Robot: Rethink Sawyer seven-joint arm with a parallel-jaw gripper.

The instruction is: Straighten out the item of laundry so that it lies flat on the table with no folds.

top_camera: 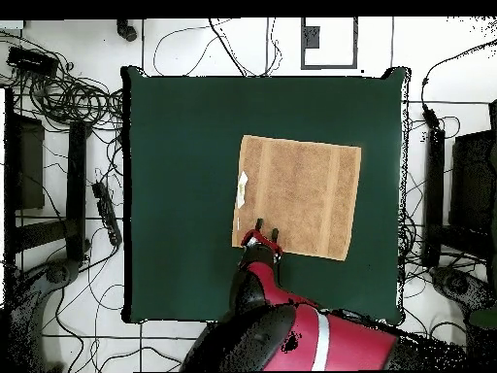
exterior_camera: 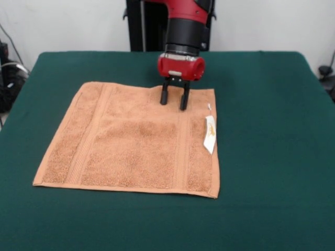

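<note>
The orange-tan towel [exterior_camera: 133, 141] lies spread flat on the dark green table [exterior_camera: 272, 136], with woven border bands down its left and right sides. Its white label [exterior_camera: 210, 134] sticks out at the right edge. My gripper [exterior_camera: 174, 99] is over the towel's far edge, near the far right corner, with its two black fingers apart and nothing between them. I cannot tell whether the tips touch the cloth. In the overhead view the towel [top_camera: 301, 194] lies right of the table's centre, the label [top_camera: 242, 189] at its left edge, and the gripper [top_camera: 267, 231] at its lower left corner.
The table [top_camera: 175, 194] has wide bare green on all sides of the towel. Cables and dark equipment lie on the floor around the table in the overhead view [top_camera: 68, 97]. The robot's pedestal stands behind the table's far edge [exterior_camera: 152, 26].
</note>
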